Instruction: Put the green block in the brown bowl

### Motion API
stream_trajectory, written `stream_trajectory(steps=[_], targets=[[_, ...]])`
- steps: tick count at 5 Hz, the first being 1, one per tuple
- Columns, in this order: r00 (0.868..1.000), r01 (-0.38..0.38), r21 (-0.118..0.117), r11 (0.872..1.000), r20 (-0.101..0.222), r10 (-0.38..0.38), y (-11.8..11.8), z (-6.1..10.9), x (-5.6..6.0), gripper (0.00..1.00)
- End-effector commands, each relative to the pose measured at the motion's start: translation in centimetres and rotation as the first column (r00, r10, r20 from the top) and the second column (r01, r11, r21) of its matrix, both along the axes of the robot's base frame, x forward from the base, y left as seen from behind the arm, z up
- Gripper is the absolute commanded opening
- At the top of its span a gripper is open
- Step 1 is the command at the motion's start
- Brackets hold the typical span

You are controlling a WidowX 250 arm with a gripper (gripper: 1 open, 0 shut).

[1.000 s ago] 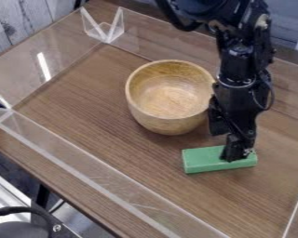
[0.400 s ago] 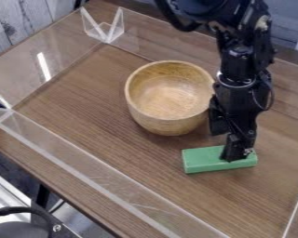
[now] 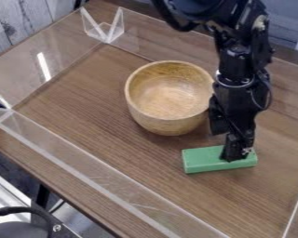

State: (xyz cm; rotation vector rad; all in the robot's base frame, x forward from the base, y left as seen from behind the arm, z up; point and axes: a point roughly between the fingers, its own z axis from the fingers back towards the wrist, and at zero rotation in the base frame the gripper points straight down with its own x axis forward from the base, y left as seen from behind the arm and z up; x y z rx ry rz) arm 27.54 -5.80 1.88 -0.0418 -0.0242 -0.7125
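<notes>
Hanging spread wide and gripping nothing, the gripper (image 3: 234, 153) overlaps the far edge of the green block (image 3: 219, 160), whose long axis runs left to right.

The brown bowl (image 3: 170, 96) sits upright on the wooden tabletop (image 3: 96, 125), its inside bare to view; near it lies the green block (image 3: 219, 160), flat, with the black arm's open hand (image 3: 235, 149) reaching down over its upper edge, whether touching is hard to tell
</notes>
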Motion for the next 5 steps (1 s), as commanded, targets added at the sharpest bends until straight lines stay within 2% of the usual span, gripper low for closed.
stream_trajectory(steps=[1, 2, 4, 5], targets=[[0.998, -0.02, -0.016, 1.0, -0.067, 0.019, 1.4, -1.3, -1.9, 1.0], [0.996, -0.029, -0.05, 0.998, -0.089, 0.024, 1.3, -1.4, -2.6, 1.0], [0.997, -0.062, -0.062, 0.996, -0.045, 0.059, 2.0, -1.4, -2.6, 1.0], [0.996, -0.067, -0.077, 0.995, -0.066, 0.062, 1.7, -1.4, -3.2, 1.0]])
